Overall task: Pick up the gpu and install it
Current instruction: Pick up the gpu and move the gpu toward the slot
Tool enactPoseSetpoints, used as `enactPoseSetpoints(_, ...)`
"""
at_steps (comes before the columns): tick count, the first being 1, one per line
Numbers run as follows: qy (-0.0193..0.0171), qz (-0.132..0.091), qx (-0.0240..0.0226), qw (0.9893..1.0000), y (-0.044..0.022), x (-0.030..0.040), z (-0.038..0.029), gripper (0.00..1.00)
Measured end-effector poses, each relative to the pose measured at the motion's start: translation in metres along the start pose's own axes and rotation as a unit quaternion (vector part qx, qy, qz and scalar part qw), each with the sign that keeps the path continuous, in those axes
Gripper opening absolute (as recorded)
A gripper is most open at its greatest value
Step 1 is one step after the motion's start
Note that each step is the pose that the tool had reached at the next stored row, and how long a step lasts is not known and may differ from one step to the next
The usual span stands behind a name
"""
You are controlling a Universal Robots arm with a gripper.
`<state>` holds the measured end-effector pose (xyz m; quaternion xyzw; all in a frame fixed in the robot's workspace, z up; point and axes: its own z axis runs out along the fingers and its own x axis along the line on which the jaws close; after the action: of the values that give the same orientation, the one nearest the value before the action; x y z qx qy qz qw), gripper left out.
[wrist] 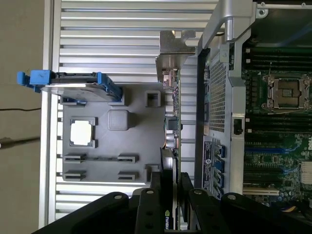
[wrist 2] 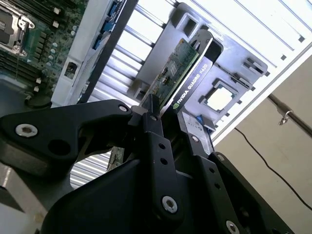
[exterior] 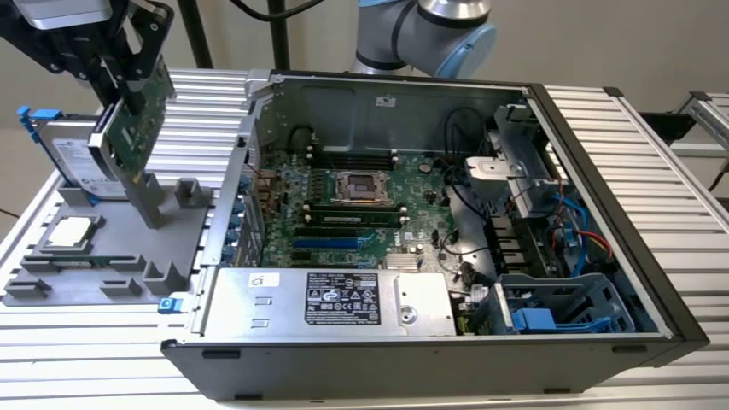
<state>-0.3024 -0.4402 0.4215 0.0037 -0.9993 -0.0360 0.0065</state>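
Slatted alu table (exterior: 672, 154) carries everything, and my exterior view looks down on it at an angle. Biggest item is the open PC case (exterior: 399, 359), filling centre to 3 o'clock, w/ its motherboard (exterior: 341, 213) bare and the blue slots (exterior: 328, 248) free. The arm (exterior: 433, 26) shows at 12 o'clock behind the case. A grey fixture tray (exterior: 68, 282) sits at 8 o'clock, just beside the case wall.

The gpu (exterior: 131, 128) is at 10 o'clock, held up over the tray and tilted, green board facing the case, bracketless end (exterior: 146, 201) hanging low in front of a tray post. I can't tell if that end is fully clear of the tray. In the second wrist view the gpu (wrist 2: 178, 68) runs away from the camera, and in the first wrist view it (wrist: 170, 122) is seen edge-on between tray and case wall.

The gripper (exterior: 119, 81) is pinching the card across its thickness near the middle; both wrist views show the gripper (wrist 2: 168, 117) (wrist: 170, 183) w/ fingers pressed on either face.

The hard drive (exterior: 80, 162) w/ blue clips stands just beside the card. The CPU chip (exterior: 71, 232) lies flat in its pocket at 9 o'clock.

Risks as I judge them: grip is near the middle, but the long card could pivot or slip in the pinch. The low end may snag a tray post or the case rim on the way across. A swing could knock the drive. Any tilt at the slot means a bad seat, and loose cables (exterior: 462, 184) inside could foul it.
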Motion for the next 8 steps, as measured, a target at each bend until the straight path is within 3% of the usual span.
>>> enactPoseSetpoints(8, 0.0001, 0.0, 0.0, 1.0, 0.0, -0.0026, 0.0, 0.0)
